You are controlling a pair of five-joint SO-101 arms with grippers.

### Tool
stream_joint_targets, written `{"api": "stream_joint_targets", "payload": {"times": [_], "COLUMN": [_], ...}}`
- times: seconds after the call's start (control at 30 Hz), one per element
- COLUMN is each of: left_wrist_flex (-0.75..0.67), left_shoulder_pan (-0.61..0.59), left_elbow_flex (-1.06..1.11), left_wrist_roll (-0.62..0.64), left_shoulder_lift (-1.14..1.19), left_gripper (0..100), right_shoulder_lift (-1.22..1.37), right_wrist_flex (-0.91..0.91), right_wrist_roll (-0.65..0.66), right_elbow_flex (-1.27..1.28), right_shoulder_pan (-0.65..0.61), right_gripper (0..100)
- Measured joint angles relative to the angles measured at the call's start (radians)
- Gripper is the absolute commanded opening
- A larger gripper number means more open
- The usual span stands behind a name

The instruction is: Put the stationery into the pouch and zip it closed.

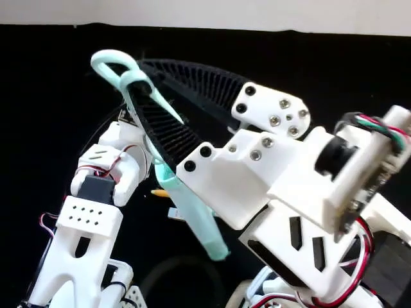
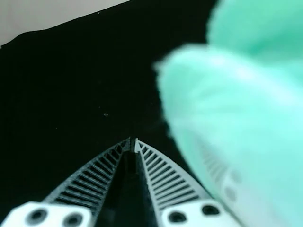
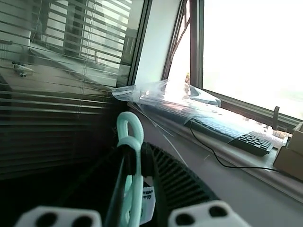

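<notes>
above the table (image 1: 45,77), right jaws clamp the slanting pouch (image 1: 204,226) loop-up; left jaws closed.

I see a black tabletop (image 1: 45,83). By the window blinds (image 3: 57,56), a black keyboard (image 3: 232,133) lies partly under crumpled clear plastic (image 3: 156,92), near a cardboard box (image 3: 289,158).

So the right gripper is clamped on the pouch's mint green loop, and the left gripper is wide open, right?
Not quite. The left gripper is shut, its fingertips meeting, as the left wrist view shows. The right gripper is indeed clamped on the mint green loop of the pouch.
</notes>
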Motion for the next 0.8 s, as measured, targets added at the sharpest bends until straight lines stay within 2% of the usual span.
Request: {"api": "stream_joint_targets", "payload": {"times": [0.17,0.4,0.63,0.8], "left_wrist_flex": [0.0,0.0,0.0,0.0], "left_shoulder_pan": [0.0,0.0,0.0,0.0], "left_elbow_flex": [0.0,0.0,0.0,0.0], "left_wrist_roll": [0.0,0.0,0.0,0.0], "left_shoulder_lift": [0.0,0.0,0.0,0.0], "left_gripper": [1,1,1,1], "right_shoulder_lift": [0.0,0.0,0.0,-0.002], "right_wrist_flex": [-0.002,0.04,0.078,0.124], "right_wrist_roll": [-0.106,-0.198,-0.213,-0.213], "right_elbow_flex": [0.0,0.0,0.006,0.138], "right_shoulder_pan": [0.055,0.066,0.066,0.018], "right_gripper": [0.8,0.8,0.8,0.8]}}
